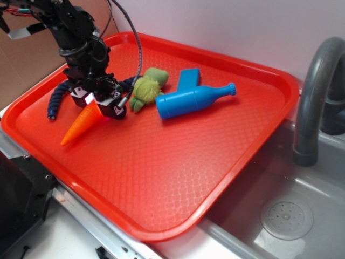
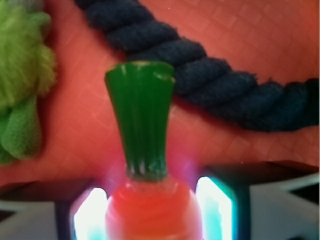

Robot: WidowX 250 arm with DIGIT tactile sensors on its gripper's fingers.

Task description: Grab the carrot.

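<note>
The orange carrot [image 1: 80, 125] lies on the red tray [image 1: 161, 178] at its left side, tip pointing to the front left. My gripper [image 1: 100, 106] is down over the carrot's thick end. In the wrist view the carrot's orange body [image 2: 150, 207] sits between my two lit fingers, with one finger [image 2: 90, 215] on its left and one on its right, both against its sides. Its dark green top [image 2: 141, 115] sticks out ahead of my gripper [image 2: 150, 212]. The carrot's tip still rests on the tray.
A dark blue rope [image 1: 55, 103] lies just behind the carrot, and shows in the wrist view [image 2: 200, 65]. A green plush toy [image 1: 146, 86] and a blue bottle [image 1: 194, 100] lie to the right. A grey faucet [image 1: 318, 81] and sink [image 1: 285, 216] are right of the tray.
</note>
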